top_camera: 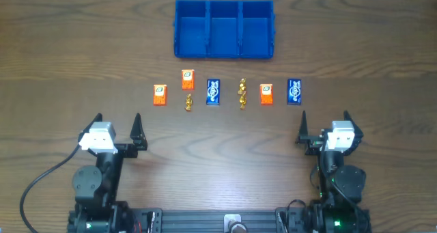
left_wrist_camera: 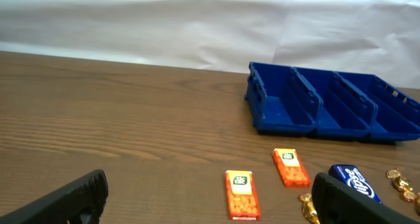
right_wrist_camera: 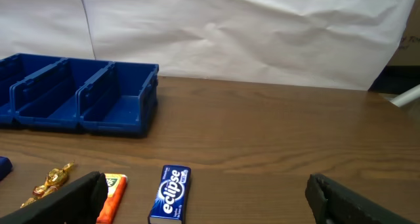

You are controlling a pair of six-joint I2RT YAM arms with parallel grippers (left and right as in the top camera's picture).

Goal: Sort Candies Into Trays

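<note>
I see nothing sorted yet: the blue tray (top_camera: 224, 52) has three empty bins, and the orange packs (top_camera: 160, 94), blue packs (top_camera: 213, 91) and gold sweets (top_camera: 242, 93) all lie in a row on the counter (top_camera: 68, 69), with my left hand (top_camera: 117, 124) and right hand (top_camera: 324, 120) both released, short of them.

Left tool (top_camera: 119, 120) spread wide, right tool (top_camera: 324, 118) spread wide, arms folded back

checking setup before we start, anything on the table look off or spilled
Nothing stands out. The blue tray sits upright, its three compartments empty. The orange packs, blue packs and gold candies lie in a row before it. The left gripper and right gripper are open, clear of them.
</note>
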